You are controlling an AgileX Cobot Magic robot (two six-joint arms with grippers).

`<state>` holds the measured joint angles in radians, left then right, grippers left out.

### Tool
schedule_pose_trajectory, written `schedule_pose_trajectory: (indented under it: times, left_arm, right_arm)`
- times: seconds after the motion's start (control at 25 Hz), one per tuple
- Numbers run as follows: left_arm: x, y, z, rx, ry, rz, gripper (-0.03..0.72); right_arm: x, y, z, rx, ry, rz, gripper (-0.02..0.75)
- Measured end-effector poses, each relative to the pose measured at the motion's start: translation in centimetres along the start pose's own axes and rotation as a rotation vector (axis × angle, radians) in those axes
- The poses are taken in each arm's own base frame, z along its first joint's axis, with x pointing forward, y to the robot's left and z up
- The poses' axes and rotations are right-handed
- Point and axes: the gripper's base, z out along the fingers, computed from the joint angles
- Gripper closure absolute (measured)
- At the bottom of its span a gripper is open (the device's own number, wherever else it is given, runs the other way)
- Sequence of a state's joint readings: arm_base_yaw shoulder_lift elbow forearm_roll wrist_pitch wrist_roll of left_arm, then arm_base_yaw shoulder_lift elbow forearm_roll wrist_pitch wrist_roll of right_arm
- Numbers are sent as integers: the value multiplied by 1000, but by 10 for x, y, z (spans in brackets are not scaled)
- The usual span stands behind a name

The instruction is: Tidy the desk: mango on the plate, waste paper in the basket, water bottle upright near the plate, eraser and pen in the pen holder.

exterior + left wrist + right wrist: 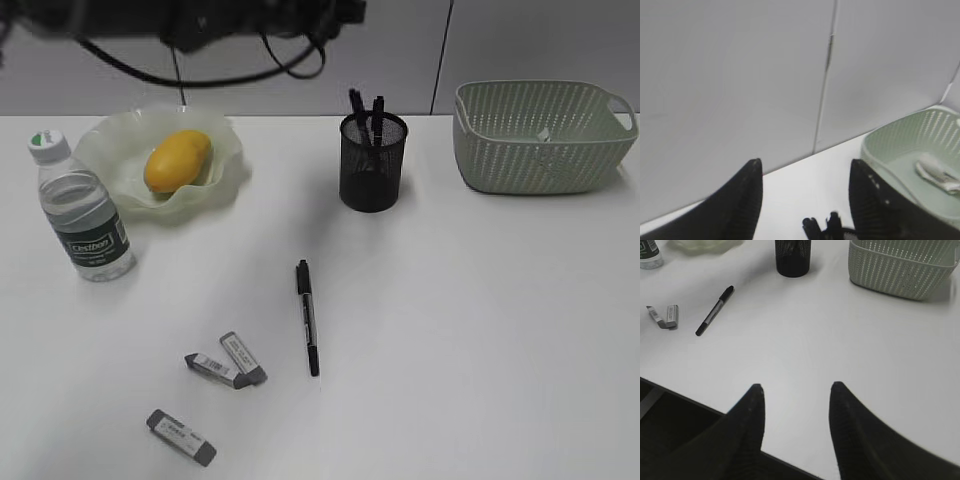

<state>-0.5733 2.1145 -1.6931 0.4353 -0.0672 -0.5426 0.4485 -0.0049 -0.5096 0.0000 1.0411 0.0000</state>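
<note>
The mango lies on the pale green plate at the back left. The water bottle stands upright beside it. Pens stick out of the black mesh pen holder; their tops show just below my left gripper, which is open and empty above the holder. Waste paper lies inside the basket. One pen and three erasers lie on the desk. My right gripper is open and empty over the desk's front edge.
The left arm is a dark blur with cables along the top edge of the exterior view. A grey panelled wall stands behind the desk. The right wrist view shows the loose pen and two erasers far to the left.
</note>
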Motion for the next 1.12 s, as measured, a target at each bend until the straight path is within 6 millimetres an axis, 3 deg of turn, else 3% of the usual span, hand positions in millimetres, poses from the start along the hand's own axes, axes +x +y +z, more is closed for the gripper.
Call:
schedule_pose_trajectory:
  times: [0.08,0.2,0.32,0.44,0.56,0.76,0.96,1.12]
  left_arm:
    - [-33,1,-35,-96,77,3,285]
    - [-60,5,-96,-212,222,59,333]
    - [-55,6,-161,-250,411,65,367]
    - [-29,3,-233,-227,586,41,374]
    - [0,1,-309,-204,640,-2,378]
    - [53,4,-424,-184,529,-36,378]
    - [100,10,-482,-181,327,-32,379]
    - [110,11,-509,-170,152,-39,400]
  right_arm:
    - [0,-1,0,9,0,-5,389]
    - [-1,-3,0,38,-5,-23,389]
    - [-8,-4,5,43,17,-27,389]
    - [-22,-4,21,38,65,-28,389]
    - [-38,-3,45,29,95,-28,389]
    - [-55,1,91,-7,144,1,389]
    - [-64,6,155,-57,279,44,389]
    - [-85,6,208,-61,383,56,389]
